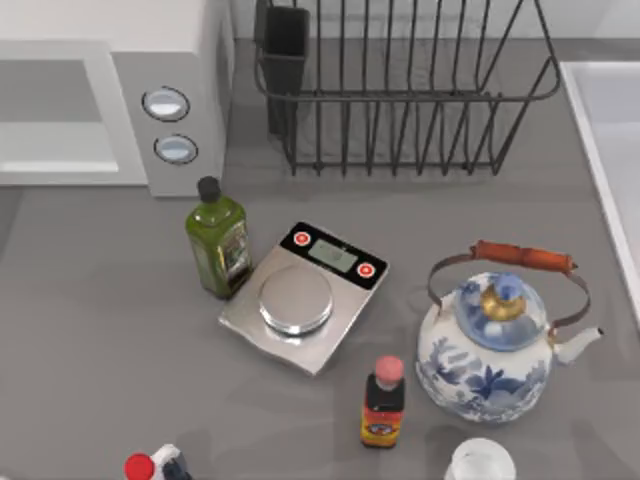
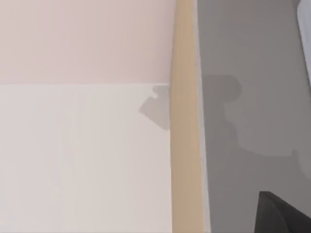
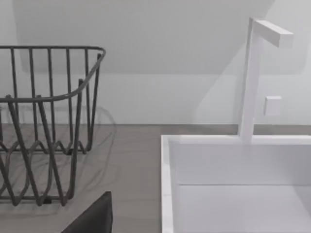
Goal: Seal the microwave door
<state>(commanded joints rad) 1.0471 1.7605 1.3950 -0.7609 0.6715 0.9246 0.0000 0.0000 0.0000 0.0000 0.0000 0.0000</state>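
Observation:
The microwave stands at the table's back left, white, with a grey control panel carrying two round silver knobs. The microwave door is open, with a white frame around the greyish cavity. A dark corner of my left gripper shows in the left wrist view, over the grey tabletop beside a tan edge strip. A dark corner of my right gripper shows in the right wrist view, near the dish rack and the sink.
A black wire dish rack stands at the back centre, with a white sink and its tap to the right. In front are an olive oil bottle, a kitchen scale, a sauce bottle and a blue-and-white kettle.

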